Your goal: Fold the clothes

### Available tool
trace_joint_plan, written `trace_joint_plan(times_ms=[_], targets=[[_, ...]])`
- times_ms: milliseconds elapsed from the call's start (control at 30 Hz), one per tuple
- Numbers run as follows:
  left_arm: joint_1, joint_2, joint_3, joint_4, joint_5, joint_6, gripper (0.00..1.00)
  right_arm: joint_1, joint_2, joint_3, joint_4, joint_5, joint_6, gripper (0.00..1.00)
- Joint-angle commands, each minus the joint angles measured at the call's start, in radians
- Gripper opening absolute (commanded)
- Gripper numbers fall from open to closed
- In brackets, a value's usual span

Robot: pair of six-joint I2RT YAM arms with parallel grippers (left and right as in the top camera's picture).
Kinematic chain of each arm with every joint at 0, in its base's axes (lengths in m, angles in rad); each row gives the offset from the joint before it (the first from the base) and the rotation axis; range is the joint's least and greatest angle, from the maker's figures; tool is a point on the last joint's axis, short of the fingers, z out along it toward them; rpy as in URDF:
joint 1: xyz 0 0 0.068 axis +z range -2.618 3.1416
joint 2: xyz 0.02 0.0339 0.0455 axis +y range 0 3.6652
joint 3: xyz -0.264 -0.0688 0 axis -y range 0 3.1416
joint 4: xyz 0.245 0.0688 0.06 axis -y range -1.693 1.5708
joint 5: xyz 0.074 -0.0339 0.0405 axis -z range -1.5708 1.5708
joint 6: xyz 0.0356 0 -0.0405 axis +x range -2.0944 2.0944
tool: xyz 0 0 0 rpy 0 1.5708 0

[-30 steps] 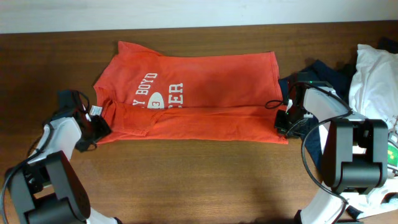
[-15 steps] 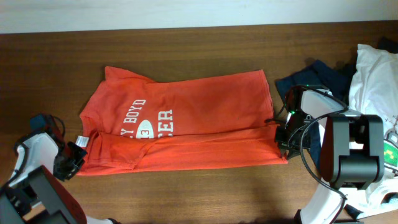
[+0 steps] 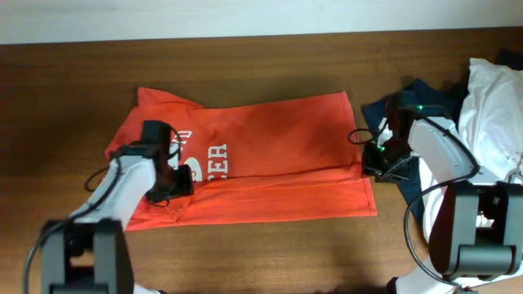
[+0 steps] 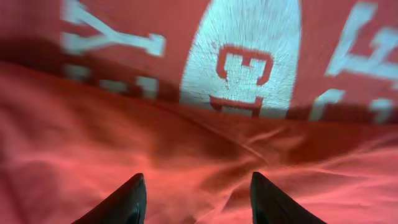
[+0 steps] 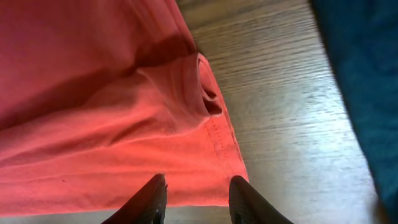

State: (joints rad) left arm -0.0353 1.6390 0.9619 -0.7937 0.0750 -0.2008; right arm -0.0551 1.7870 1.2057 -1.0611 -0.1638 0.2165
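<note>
Left gripper [image 4: 198, 202] is hovering, spread, over the orange-red T-shirt [image 3: 278, 147], which is lying partly folded mid-desk [image 3: 270, 65]. Closing here is risking a pinch through both layers, dragging the fold open. Right gripper [image 5: 198, 202], also spread, is sitting over the hem corner and could be slipping off the thin edge. White lettering is showing "CER" and an ovalled "3".
</note>
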Motion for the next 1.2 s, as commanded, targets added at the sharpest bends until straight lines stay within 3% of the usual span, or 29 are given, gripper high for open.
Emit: trace_joint_plan(times_ms=[0,67,167,200,233,567,600,633,767,867,900,933,967,1000,1067,1133,1167], targets=[[-0.058,0.099,0.008,-0.008,-0.048,0.016,0.53,0.017,0.004,-0.054,0.051,-0.012,-0.003,0.37],[-0.058,0.101,0.008,-0.008,-0.057,0.016,0.52,0.017,0.004,-0.072,0.082,-0.012,-0.002,0.37],[-0.058,0.101,0.006,-0.012,-0.071,0.016,0.20,0.017,0.004,-0.074,0.082,-0.012,0.001,0.37],[-0.058,0.101,0.006,-0.011,-0.071,0.016,0.04,0.017,0.004,-0.074,0.082,-0.012,0.001,0.37],[-0.058,0.101,0.007,-0.007,-0.071,0.016,0.00,0.017,0.004,-0.074,0.083,-0.010,0.001,0.37],[-0.054,0.100,0.192,-0.049,-0.105,0.008,0.00,0.016,0.065,-0.108,0.220,0.002,-0.002,0.37],[-0.054,0.100,0.192,-0.050,-0.105,0.008,0.00,0.016,0.068,-0.108,0.229,0.002,0.001,0.25],[-0.054,0.100,0.192,-0.052,-0.106,0.008,0.01,0.016,0.067,-0.106,0.232,0.002,0.001,0.04],[-0.054,0.100,0.192,-0.047,-0.133,0.008,0.01,0.014,0.064,-0.030,0.159,0.002,0.000,0.04],[-0.054,0.100,0.191,0.064,-0.148,0.008,0.04,0.014,0.064,0.079,0.169,0.002,0.001,0.07],[-0.054,0.101,0.191,0.098,-0.148,0.008,0.06,0.015,0.064,0.079,0.190,0.002,0.001,0.15],[-0.054,0.101,0.191,0.129,-0.147,0.008,0.19,0.015,0.066,0.078,0.206,0.002,0.001,0.36],[-0.054,0.101,0.191,0.148,-0.148,0.008,0.31,0.014,0.066,0.078,0.206,0.002,0.001,0.46],[-0.054,0.101,0.191,0.154,-0.148,0.008,0.48,0.014,0.066,0.078,0.205,0.002,0.000,0.49],[-0.054,0.101,0.191,0.142,-0.146,0.008,0.50,0.014,0.066,0.078,0.177,0.002,0.000,0.49],[-0.054,0.101,0.191,0.048,-0.106,0.009,0.46,0.015,0.066,0.078,0.092,0.002,0.000,0.43],[-0.055,0.101,0.191,0.018,-0.095,0.009,0.37,0.016,0.065,0.076,0.064,0.002,-0.004,0.38]])
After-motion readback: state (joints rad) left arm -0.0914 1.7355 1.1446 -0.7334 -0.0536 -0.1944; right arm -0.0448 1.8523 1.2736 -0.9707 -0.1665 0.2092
